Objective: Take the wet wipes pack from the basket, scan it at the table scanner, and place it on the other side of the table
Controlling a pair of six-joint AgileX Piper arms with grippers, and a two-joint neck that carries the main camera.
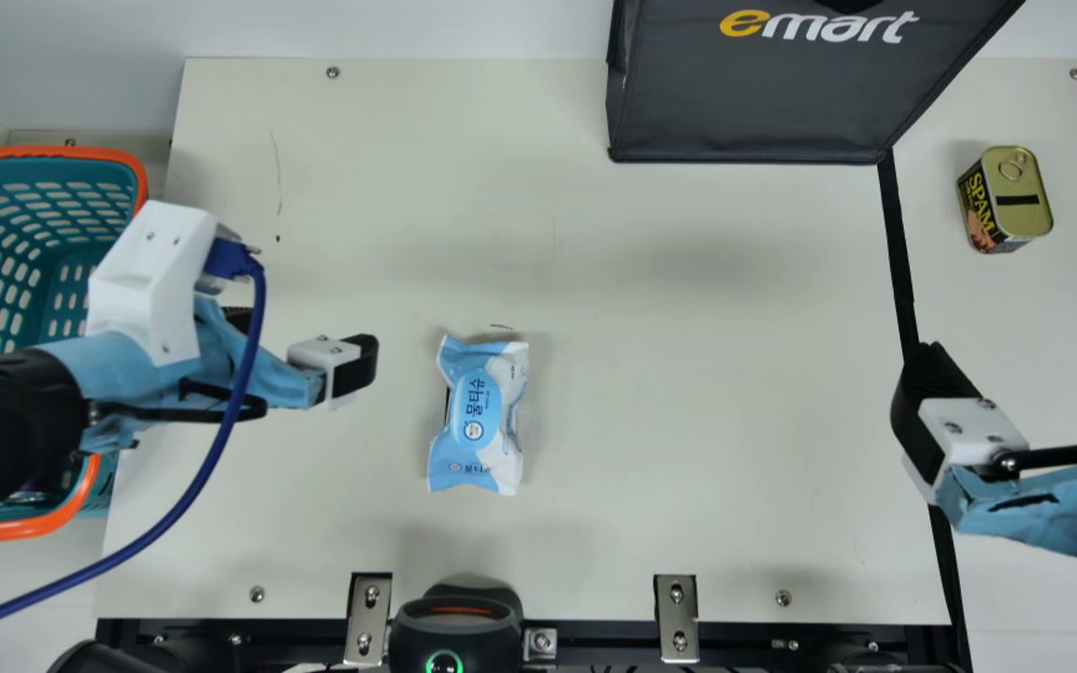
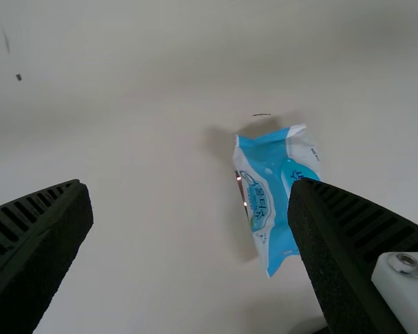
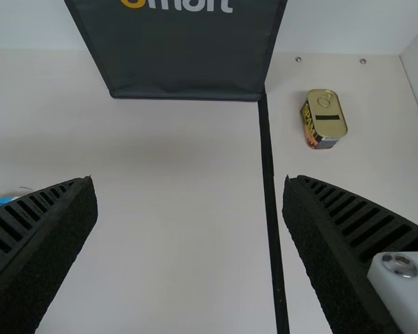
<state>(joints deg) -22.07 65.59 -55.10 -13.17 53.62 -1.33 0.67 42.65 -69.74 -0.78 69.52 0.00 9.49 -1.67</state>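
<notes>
The left arm extends over the teal plastic basket with an orange rim (image 1: 43,154), its gripper (image 1: 307,335) above the cream table (image 1: 688,374), black ribbed fingers spread wide and empty. The right arm angles in from the main view's right edge, its gripper (image 1: 1022,363) by the black strip (image 1: 897,243), likewise wide and empty. The blue-and-white soft plastic wet wipes pack (image 1: 481,416) lies on the table between the grippers, apart from both.

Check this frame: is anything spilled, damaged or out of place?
Nothing looks spilled, and the wet wipes pack appears intact. The cream table does have a thin scratch and a dark speck toward the teal basket, likely just old wear.
</notes>
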